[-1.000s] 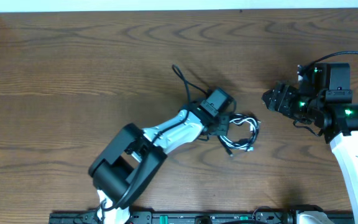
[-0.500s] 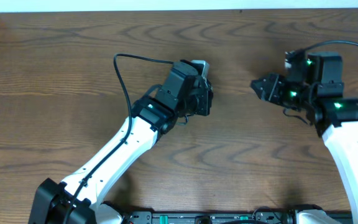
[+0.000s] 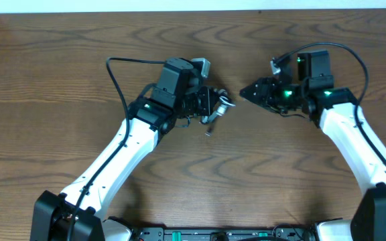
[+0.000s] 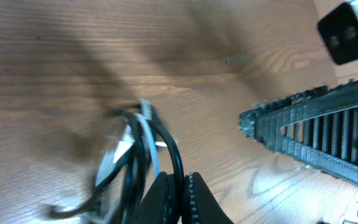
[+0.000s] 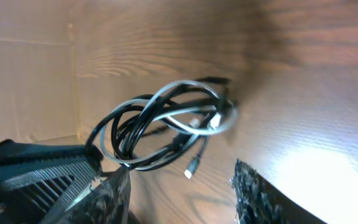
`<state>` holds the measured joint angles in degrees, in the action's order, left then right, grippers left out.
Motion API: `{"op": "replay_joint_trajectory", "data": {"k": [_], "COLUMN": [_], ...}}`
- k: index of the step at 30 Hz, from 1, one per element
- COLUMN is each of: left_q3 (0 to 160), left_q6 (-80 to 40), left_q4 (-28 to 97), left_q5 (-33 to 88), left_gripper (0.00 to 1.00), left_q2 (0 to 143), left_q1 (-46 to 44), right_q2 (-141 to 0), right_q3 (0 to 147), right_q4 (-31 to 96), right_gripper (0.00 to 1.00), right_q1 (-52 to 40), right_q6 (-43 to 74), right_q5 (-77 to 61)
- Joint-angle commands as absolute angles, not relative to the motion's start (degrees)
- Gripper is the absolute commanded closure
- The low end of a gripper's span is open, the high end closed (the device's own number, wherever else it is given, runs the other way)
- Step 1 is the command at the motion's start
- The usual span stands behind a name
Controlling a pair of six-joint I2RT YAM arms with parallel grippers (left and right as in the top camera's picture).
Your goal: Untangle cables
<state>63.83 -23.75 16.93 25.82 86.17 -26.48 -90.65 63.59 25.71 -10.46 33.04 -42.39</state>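
Brown wood-grain desk (image 3: 59,73), two arms meeting near its middle, slightly toward the far edge.

Left arm: white and black, reaching in from the near-left corner. A thick black wire (image 3: 114,75) loops off its wrist. Left fingers (image 4: 164,198) pinched tight together, with a black strand coming up from between them. They hold the tangled bundle of thin black and white cords (image 4: 135,152) by that strand.

Bundle: overhead it sits just right of the left arm's wrist (image 3: 218,107), between the two arms. Right wrist view shows several overlapping loops (image 5: 166,124), black and light grey wound through each other. A white plug (image 5: 215,121) lies inside the knot, and a small dark plug end (image 5: 191,168) dangles below. The bundle looks lifted off the wood, with a dark shadow beside it; contact with the desk cannot be ruled out.

Right arm: comes in from the near-right corner, wrist lit green. Right fingers (image 5: 253,196) stand partly apart with nothing between them. They point at the bundle and sit near it, not touching.
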Motion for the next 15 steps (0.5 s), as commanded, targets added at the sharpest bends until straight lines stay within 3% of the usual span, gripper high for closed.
{"op": "replay_joint_trajectory", "data": {"k": [1,15], "left_q3": [64.6,64.6], "left_q6": [-23.4,-26.2], "left_q4": [17.0,16.8], "left_q5": [28.0,27.6], "left_gripper": [0.93,0.93], "left_q2": [86.4,86.4], "left_q1": [-26.2,-25.7], "right_q2": [-92.4,-101.8], "right_q3": [64.3,64.3], "right_q4": [23.2,13.3], "right_gripper": [0.51,0.58], "right_q1": [-12.1,-18.7], "right_q6": [35.0,46.8], "right_q5": [-47.6,-48.3]}}
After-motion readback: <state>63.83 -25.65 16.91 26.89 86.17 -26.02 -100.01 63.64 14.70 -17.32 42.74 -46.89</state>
